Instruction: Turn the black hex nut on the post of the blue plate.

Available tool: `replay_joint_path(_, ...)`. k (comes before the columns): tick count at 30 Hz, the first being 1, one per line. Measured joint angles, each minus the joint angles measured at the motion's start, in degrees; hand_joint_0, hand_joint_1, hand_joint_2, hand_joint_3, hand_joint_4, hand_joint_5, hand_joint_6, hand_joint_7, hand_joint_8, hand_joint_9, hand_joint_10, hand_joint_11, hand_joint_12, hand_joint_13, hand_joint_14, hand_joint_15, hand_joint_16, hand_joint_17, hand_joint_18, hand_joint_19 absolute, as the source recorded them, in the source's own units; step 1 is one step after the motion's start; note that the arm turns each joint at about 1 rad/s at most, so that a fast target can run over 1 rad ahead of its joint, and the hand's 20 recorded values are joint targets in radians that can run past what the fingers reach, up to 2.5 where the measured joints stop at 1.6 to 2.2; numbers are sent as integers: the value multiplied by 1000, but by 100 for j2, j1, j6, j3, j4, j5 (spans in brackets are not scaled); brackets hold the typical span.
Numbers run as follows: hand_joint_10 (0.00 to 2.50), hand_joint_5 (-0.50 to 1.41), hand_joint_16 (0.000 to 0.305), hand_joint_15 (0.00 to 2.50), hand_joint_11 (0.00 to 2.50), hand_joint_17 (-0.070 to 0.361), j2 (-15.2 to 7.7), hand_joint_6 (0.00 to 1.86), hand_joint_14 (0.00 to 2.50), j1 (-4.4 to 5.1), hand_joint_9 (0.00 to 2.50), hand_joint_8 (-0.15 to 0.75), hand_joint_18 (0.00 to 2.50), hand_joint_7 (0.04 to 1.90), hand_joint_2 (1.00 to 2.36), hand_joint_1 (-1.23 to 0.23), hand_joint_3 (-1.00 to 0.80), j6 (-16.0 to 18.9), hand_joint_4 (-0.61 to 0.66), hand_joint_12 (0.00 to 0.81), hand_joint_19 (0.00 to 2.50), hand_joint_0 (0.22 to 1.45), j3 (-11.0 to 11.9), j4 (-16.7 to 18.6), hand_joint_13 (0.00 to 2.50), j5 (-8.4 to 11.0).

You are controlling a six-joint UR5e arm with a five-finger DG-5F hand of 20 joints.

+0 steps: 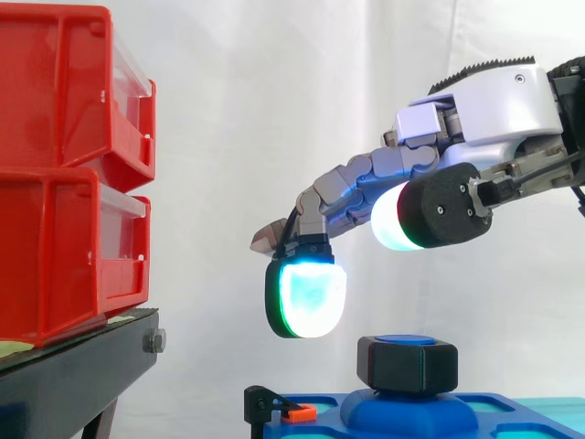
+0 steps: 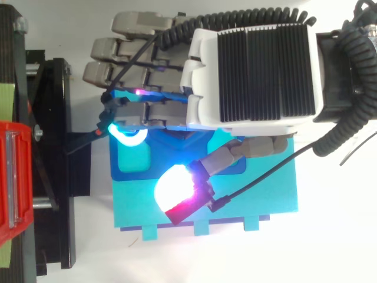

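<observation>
The black hex nut (image 1: pixel 407 364) sits on a round blue post that rises from the blue plate (image 1: pixel 411 416). My hand (image 1: pixel 494 114) hovers above it and touches nothing. Its fingers reach out to the left and droop downward. One glowing cyan-green fingertip (image 1: pixel 306 297) hangs left of the nut and slightly above it. The thumb pad (image 1: pixel 402 218) is well over the nut's top. In the top view the hand (image 2: pixel 253 76) covers the nut, and the blue plate (image 2: pixel 132 168) lies on a cyan base (image 2: pixel 259 200).
Two stacked red bins (image 1: pixel 64 165) stand on a black stand (image 1: pixel 73 375) to the left of the plate. A small black bracket with an orange piece (image 1: pixel 299 413) sits at the plate's left edge. A white curtain hangs behind.
</observation>
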Motion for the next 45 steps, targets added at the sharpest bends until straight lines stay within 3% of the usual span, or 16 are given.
replay_joint_path(27,0,-197,56,19,0,125,7,501,0,-317,218,218,0,1080,1000,-240,-500,-271,180,349,52,461,-6,-257,209,-290)
replay_joint_path(45,0,-189,55,19,0,124,8,500,1,-641,240,220,0,1145,1000,-245,-500,-543,177,348,51,463,10,-356,226,-640)
